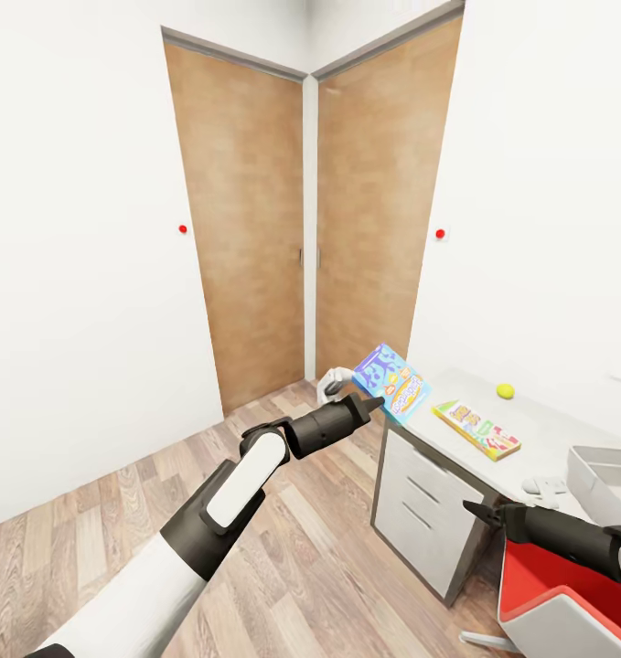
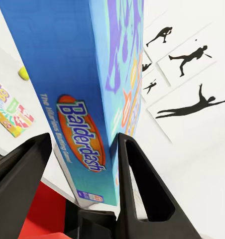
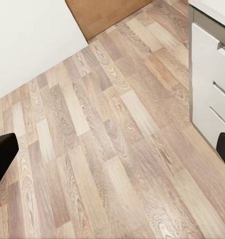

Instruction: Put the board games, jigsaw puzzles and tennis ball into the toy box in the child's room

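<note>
A blue board game (image 1: 391, 380) hangs tilted above the table's (image 1: 539, 439) near end, at centre frame. A yellow-green-red board game (image 1: 476, 429) lies flat on the pale top, the tennis ball (image 1: 505, 390) behind it. The toy box (image 1: 592, 475) sits at right edge.

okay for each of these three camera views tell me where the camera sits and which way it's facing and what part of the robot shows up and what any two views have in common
Head view: on the robot's head, looking forward and down at two wooden doors and the table; both arms show.
Left wrist view: near the left gripper, looking along its fingers at the blue board game between them.
Right wrist view: near the right gripper, facing the plank floor; dark fingers at the edges.
Shared: head and left wrist views both show the tennis ball and the yellow board game.
</note>
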You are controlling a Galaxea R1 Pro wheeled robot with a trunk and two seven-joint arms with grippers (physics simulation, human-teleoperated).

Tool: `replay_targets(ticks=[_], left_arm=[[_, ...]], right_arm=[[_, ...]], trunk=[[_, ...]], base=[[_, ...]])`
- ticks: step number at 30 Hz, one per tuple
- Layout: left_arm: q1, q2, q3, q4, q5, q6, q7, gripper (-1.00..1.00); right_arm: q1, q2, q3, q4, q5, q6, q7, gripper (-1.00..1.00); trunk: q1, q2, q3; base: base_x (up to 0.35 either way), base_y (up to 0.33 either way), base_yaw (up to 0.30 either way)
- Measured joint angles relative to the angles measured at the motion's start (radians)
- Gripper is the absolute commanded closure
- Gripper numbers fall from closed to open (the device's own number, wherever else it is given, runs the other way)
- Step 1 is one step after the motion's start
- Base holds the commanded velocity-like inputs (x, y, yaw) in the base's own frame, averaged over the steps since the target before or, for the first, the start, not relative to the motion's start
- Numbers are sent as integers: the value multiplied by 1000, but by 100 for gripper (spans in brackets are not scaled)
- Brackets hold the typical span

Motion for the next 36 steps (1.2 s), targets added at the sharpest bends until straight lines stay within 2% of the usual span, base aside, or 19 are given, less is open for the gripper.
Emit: replay_targets(ticks=[3,8,14,24,36], left_arm=[[0,0,0,0,2,0,0,100],[0,-1,-1,0,0,0,0,100],[0,-1,-2,0,-1,1,0,100],[0,-1,-2,0,-3,2,0,100],[0,-1,-1,0,-4,2,1,100]], right_arm=[[0,0,-7,0,0,0,0,-100],[0,5,-53,0,0,1,0,-100],[-1,6,-71,0,0,2,0,-100],[-2,3,-76,0,0,1,0,-100],[-2,0,-78,0,0,-1,0,-100]], trunk=[[0,-1,5],[0,-1,9],[0,-1,11],[0,-1,11],[0,-1,11]], base=[[101,0,0],[252,0,0],[314,0,0],[319,43,-105],[62,10,-267]])
